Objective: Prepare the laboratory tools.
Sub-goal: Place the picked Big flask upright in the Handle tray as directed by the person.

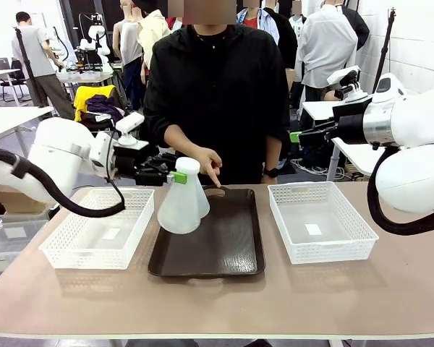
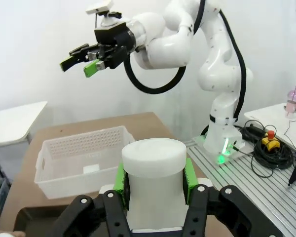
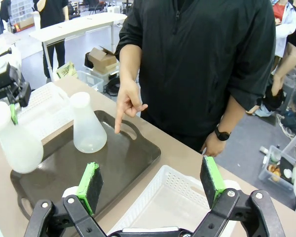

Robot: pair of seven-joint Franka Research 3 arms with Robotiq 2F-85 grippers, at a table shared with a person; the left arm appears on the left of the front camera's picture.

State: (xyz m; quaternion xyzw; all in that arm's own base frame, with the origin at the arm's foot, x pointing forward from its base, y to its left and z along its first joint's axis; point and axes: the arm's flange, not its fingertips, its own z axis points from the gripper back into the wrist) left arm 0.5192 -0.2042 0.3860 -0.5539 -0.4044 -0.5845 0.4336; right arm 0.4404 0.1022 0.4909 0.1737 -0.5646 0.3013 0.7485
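Tray (image 1: pixel 231 249): near flask (image 1: pixel 181 206) upright, neck clamped by left gripper (image 1: pixel 175 176), over its left edge; second flask (image 3: pixel 88 131) standing on it beyond, nearer person's pointing hand (image 1: pixel 206 163); right gripper (image 2: pixel 84 60) wide, well apart

Tan table (image 1: pixel 390 289) carries brown tray (image 1: pixel 231 256) between two white baskets (image 1: pixel 94 228) (image 1: pixel 322 220).
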